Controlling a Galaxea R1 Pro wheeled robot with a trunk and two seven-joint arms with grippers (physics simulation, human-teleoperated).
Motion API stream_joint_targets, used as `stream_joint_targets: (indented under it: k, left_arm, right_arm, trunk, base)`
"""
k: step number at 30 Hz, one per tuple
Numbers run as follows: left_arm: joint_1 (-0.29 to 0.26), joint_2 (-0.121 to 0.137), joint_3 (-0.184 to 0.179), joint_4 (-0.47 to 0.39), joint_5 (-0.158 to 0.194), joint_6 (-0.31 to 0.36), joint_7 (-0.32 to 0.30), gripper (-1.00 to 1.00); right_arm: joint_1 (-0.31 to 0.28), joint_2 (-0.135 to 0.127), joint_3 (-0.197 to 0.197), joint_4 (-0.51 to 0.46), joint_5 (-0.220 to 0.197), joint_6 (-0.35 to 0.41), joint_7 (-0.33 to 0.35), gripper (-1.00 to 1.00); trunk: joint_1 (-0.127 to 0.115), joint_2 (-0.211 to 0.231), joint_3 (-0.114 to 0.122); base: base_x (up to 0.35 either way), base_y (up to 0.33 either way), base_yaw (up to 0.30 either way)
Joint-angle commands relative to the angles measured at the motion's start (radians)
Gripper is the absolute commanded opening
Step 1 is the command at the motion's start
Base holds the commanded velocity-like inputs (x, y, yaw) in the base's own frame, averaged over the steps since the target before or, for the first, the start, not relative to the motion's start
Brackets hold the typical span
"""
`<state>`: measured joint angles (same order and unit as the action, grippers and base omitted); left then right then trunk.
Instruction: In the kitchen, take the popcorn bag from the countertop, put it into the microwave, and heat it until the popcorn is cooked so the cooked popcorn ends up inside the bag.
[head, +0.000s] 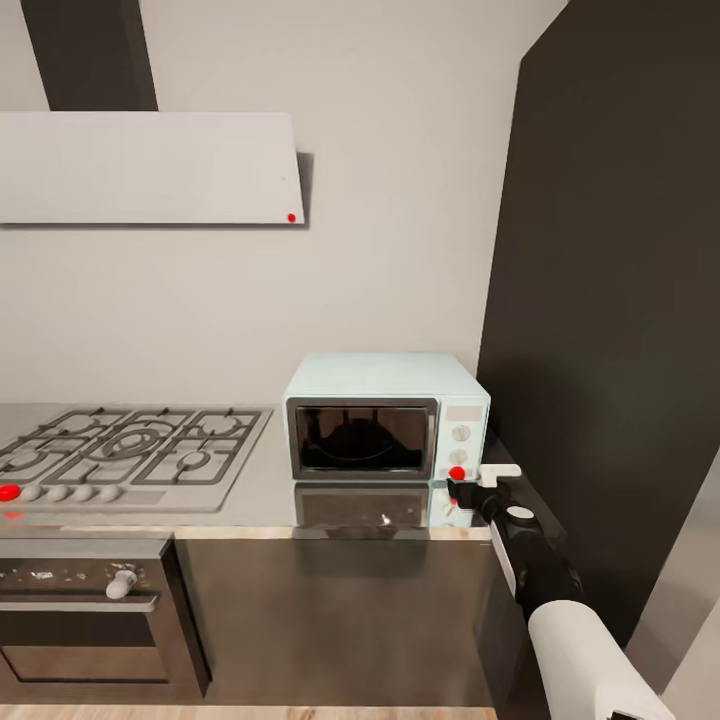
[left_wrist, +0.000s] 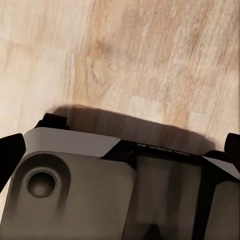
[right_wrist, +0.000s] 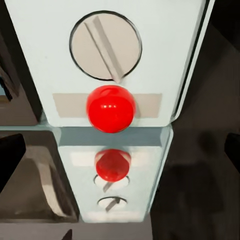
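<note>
Now the right gripper (head: 462, 487) faces the microwave (head: 385, 415) red button (right_wrist: 111, 108); door shut, bag unseen, claw opening indeterminate.

Pale-blue microwave (head: 386, 415), door shut, on countertop (head: 262, 500)

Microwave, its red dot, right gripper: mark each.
microwave (head: 362, 438), head view, dark glass door.
red dot (right_wrist: 111, 108), right wrist view, middle of the dot.
right gripper (head: 470, 479), head view, between the fingertips.
</note>
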<state>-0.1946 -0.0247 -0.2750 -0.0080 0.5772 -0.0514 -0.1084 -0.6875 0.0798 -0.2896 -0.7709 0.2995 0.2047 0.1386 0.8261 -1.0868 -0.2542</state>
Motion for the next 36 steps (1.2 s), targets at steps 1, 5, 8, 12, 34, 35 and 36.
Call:
stream_joint_targets:
  k: [1, 5, 8, 12, 34, 35, 36]
  left_arm:
    - [-0.001, 0.000, -0.009, 0.002, 0.010, -0.005, -0.004, 1.00]
    - [0.000, 0.001, -0.009, 0.002, 0.010, -0.005, -0.004, 1.00]
    - [0.000, 0.001, -0.009, 0.002, 0.010, -0.005, -0.004, 1.00]
    - [0.000, 0.001, -0.009, 0.002, 0.010, -0.005, -0.004, 1.00]
    - [-0.001, 0.000, -0.009, 0.002, 0.009, -0.005, -0.004, 1.00]
    - [-0.001, 0.000, -0.009, 0.002, 0.009, -0.005, -0.004, 1.00]
    - [-0.001, 0.000, -0.009, 0.002, 0.009, -0.005, -0.004, 1.00]
  right_arm:
    - [0.000, 0.002, -0.007, -0.002, 0.010, 0.005, 0.010, 1.00]
    - [-0.001, 0.000, -0.008, 0.012, 0.010, 0.004, 0.009, 1.00]
    - [-0.001, 0.000, -0.008, 0.037, 0.012, 0.000, 0.009, 1.00]
    - [-0.001, 0.000, -0.008, 0.080, 0.012, -0.049, 0.007, 1.00]
    - [-0.001, -0.002, -0.027, 0.076, 0.015, -0.057, 0.007, -1.00]
    - [-0.001, -0.002, -0.029, 0.075, 0.015, -0.057, 0.007, -1.00]
    - [-0.001, -0.002, -0.030, 0.074, 0.015, -0.057, 0.007, -1.00]
  trunk:
    - [0.001, -0.001, -0.001]
    - [0.001, -0.001, -0.001]
    - [0.001, -0.001, -0.001]
    - [0.001, -0.001, -0.001]
    - [0.001, -0.001, -0.001]
    - [0.001, -0.001, -0.001]
    - [0.001, -0.001, -0.001]
  base:
    - [0.268, 0.000, 0.000]
    - [0.214, 0.000, 0.000]
    - [0.029, 0.000, 0.000]
    - [0.003, 0.000, 0.000]
    - [0.000, 0.000, 0.000]
    - [0.000, 0.000, 0.000]
    - [0.000, 0.000, 0.000]
